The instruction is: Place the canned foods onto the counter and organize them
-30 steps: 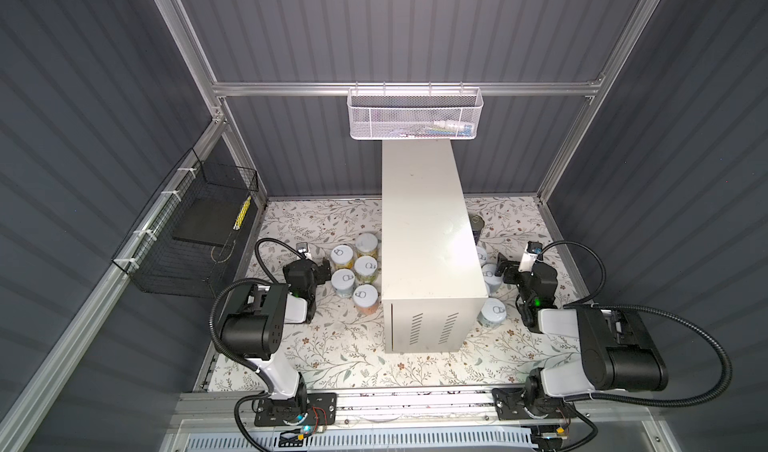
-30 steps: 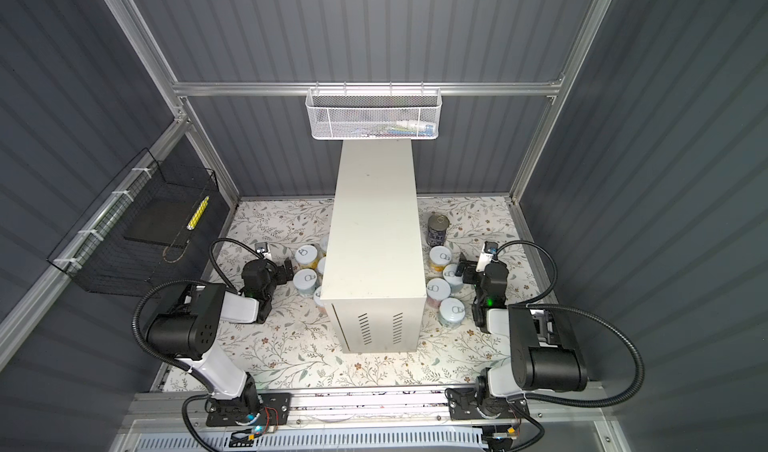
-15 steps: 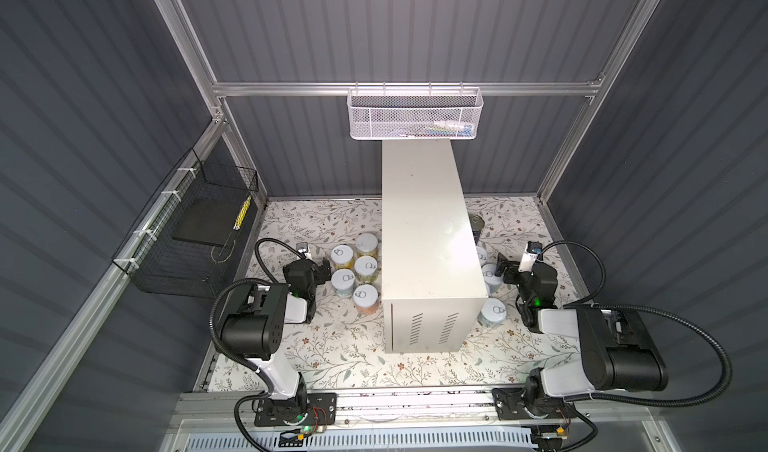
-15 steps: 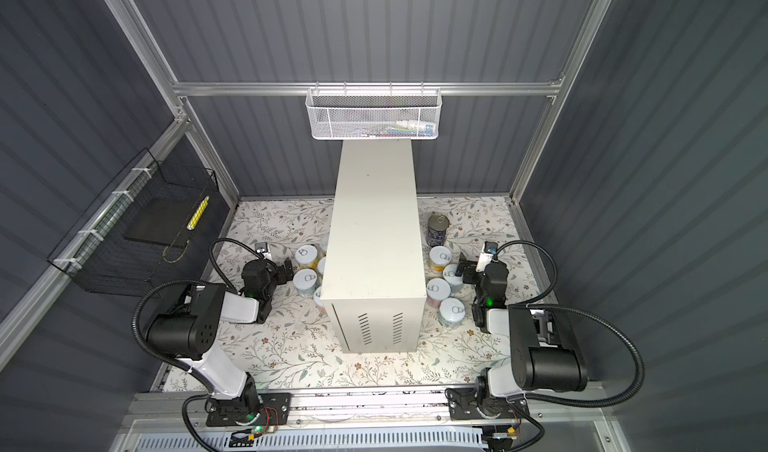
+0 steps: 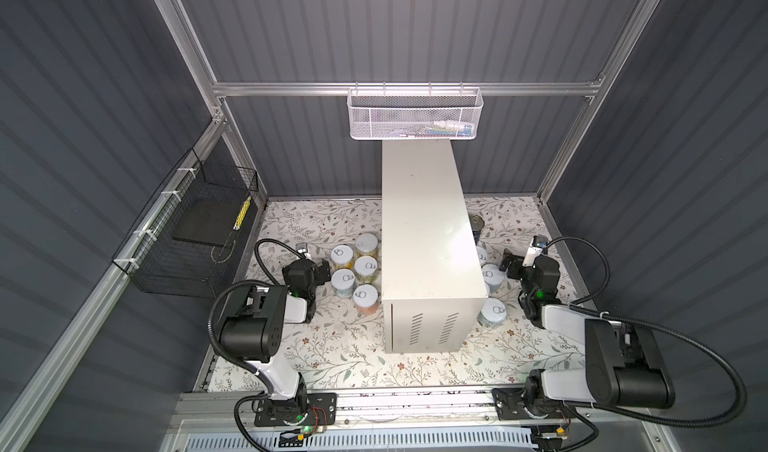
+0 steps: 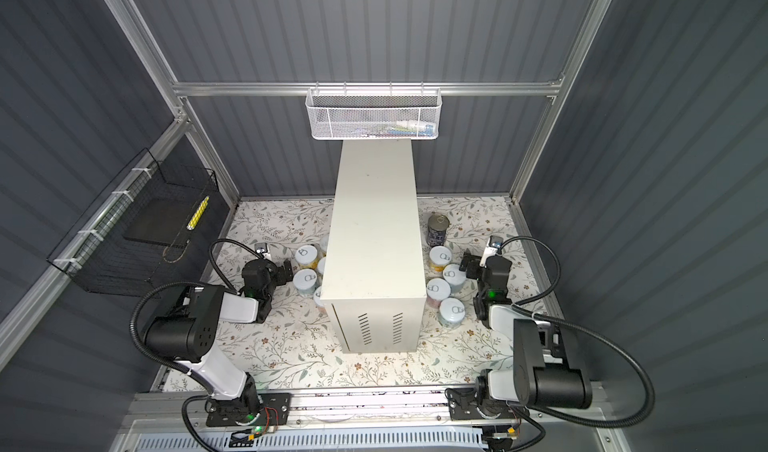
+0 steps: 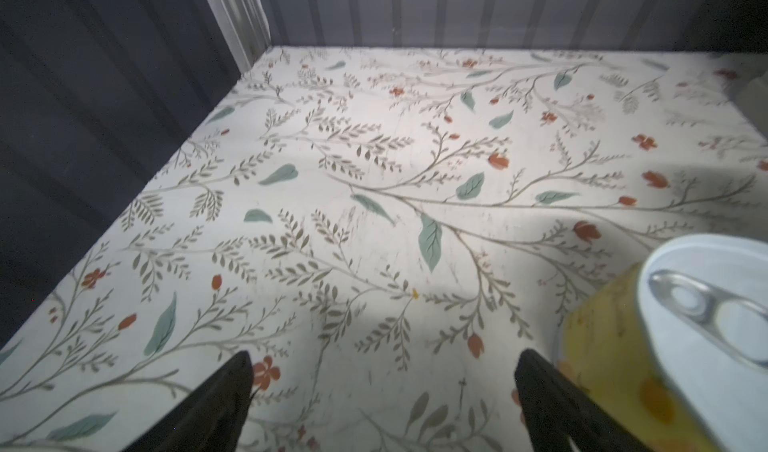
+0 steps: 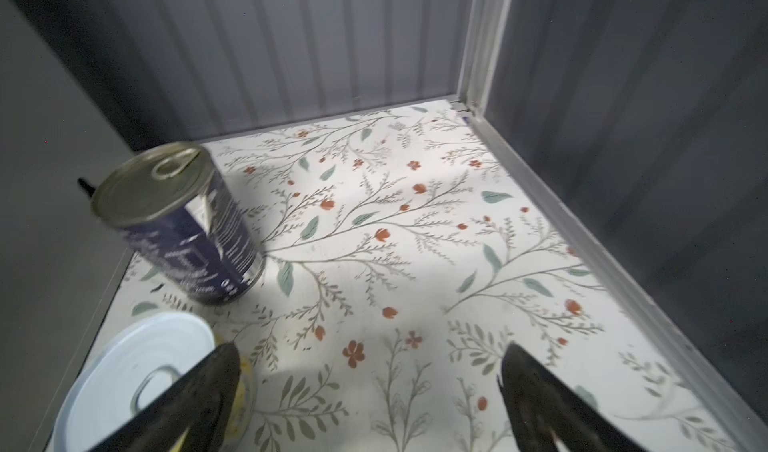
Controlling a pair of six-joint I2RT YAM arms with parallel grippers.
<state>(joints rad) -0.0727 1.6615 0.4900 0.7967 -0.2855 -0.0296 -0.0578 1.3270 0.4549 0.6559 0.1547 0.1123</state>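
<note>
The canned foods (image 5: 366,266) are all shown standing on the bench (image 5: 332,346), none on the counter (image 5: 424,229), and none is seen to have shifted over the last second.

The left tool (image 7: 384,371) is held low over the bench, released and empty, with only bare floral surface between its wide-spread jaws. Just beside one jaw, outside the gap, a yellow-labelled can (image 7: 623,366) stands upright. It belongs to a cluster of five small cans (image 5: 344,280) packed between the left tool and the counter's left wall, on the side of the bench's left edge.

The right tool (image 8: 370,358) is likewise released and empty, held low near the bench's right edge. A small can with a pull-tab lid (image 8: 137,379) is partly hidden behind one jaw, outside the gap. The taller dark-blue can (image 8: 183,225) stands beyond it, nearer the bench's far edge and close to the counter's right wall. Four small cans (image 6: 438,289) are counted on that side.

Since only the right tool has been moved, slightly, and neither has been closed, the task is judged to be at its very start. No grasp has been begun, and each tool would need to be swung sideways to bring a can between its jaws.
</note>
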